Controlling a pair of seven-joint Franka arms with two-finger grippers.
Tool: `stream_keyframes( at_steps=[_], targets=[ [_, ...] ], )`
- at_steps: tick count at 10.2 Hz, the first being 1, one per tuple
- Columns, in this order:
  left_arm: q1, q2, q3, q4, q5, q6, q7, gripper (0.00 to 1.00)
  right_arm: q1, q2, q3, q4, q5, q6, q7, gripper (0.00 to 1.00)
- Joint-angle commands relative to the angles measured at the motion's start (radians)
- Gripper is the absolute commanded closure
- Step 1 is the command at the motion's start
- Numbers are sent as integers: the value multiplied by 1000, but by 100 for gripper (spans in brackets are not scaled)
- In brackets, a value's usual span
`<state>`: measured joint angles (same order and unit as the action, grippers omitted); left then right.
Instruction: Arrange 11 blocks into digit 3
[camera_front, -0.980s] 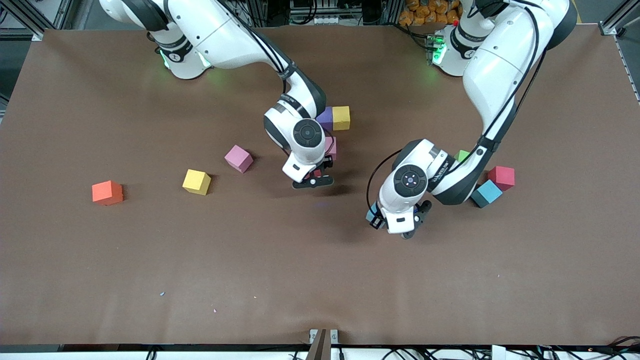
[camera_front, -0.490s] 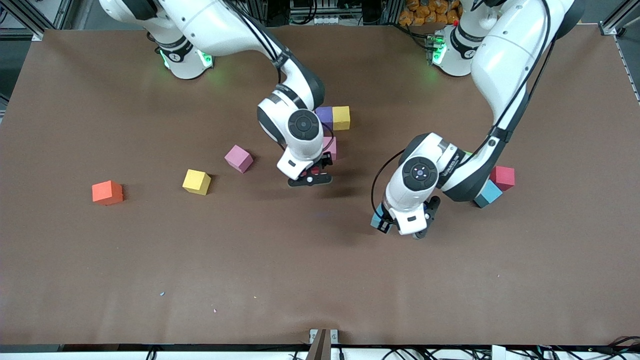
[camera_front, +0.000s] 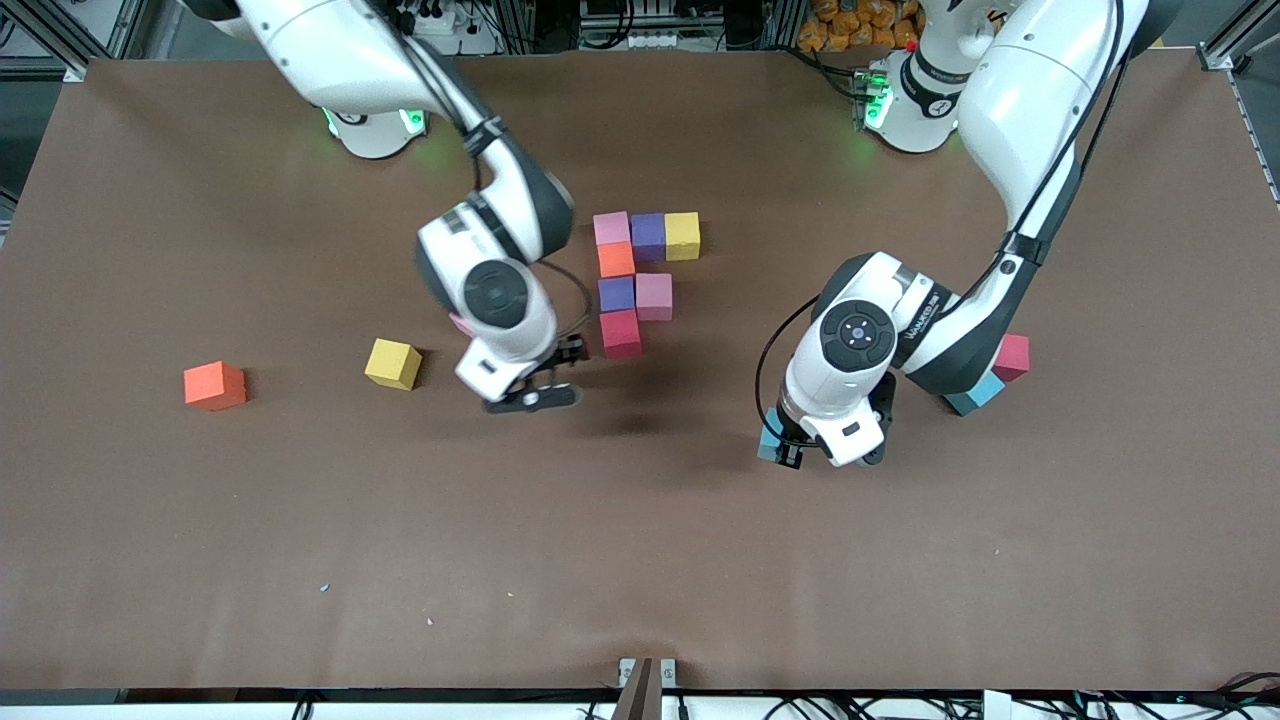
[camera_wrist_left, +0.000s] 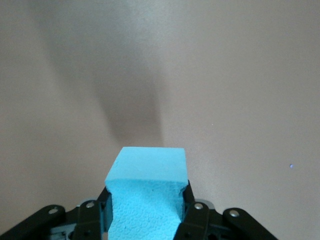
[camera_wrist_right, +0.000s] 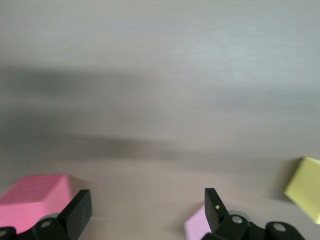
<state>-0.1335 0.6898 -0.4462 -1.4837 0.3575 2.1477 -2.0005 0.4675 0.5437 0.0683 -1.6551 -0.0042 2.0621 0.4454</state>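
Note:
Several blocks form a cluster mid-table: pink (camera_front: 611, 227), purple (camera_front: 648, 236) and yellow (camera_front: 683, 235) in a row, then orange (camera_front: 616, 260), purple (camera_front: 616, 293), pink (camera_front: 654, 296) and red (camera_front: 621, 333) nearer the camera. My left gripper (camera_front: 800, 455) (camera_wrist_left: 146, 210) is shut on a light blue block (camera_front: 772, 440) (camera_wrist_left: 147, 170) over bare table. My right gripper (camera_front: 530, 385) (camera_wrist_right: 146, 207) hangs open and empty beside the red block (camera_wrist_right: 32, 200). It is over a loose pink block (camera_front: 460, 323) (camera_wrist_right: 197, 225) that the arm mostly hides.
Toward the right arm's end lie a loose yellow block (camera_front: 392, 363) (camera_wrist_right: 306, 187) and an orange one (camera_front: 214, 385). A red block (camera_front: 1012, 356) and a light blue block (camera_front: 975, 393) sit partly under the left arm.
The right gripper has left the red block at the cluster and swung toward the right arm's end. The left gripper has drifted slightly with the light blue block.

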Motion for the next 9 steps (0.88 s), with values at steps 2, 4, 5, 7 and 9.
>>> stream_keyframes(
  at_steps=[2, 4, 5, 7, 9],
  targets=[
    [-3, -27, -3, -29, -17, -11, -128, 100, -113, -169, 13, -247, -11, 107, -34, 0],
    [-3, -27, -3, -29, -61, -11, -180, 100, -214, -200, 15, -314, -10, 128, -95, 0],
    [-5, -27, -3, -29, -87, -11, -202, 100, -237, -220, 15, -369, -10, 177, -135, 0],
    [-11, -27, -3, -30, -109, -12, -268, 100, -282, -241, 15, -423, -10, 222, -168, 0],
    [-21, -19, -5, -32, -109, -11, -340, 100, -360, -229, 15, -425, -10, 230, -232, 0]
  ],
)
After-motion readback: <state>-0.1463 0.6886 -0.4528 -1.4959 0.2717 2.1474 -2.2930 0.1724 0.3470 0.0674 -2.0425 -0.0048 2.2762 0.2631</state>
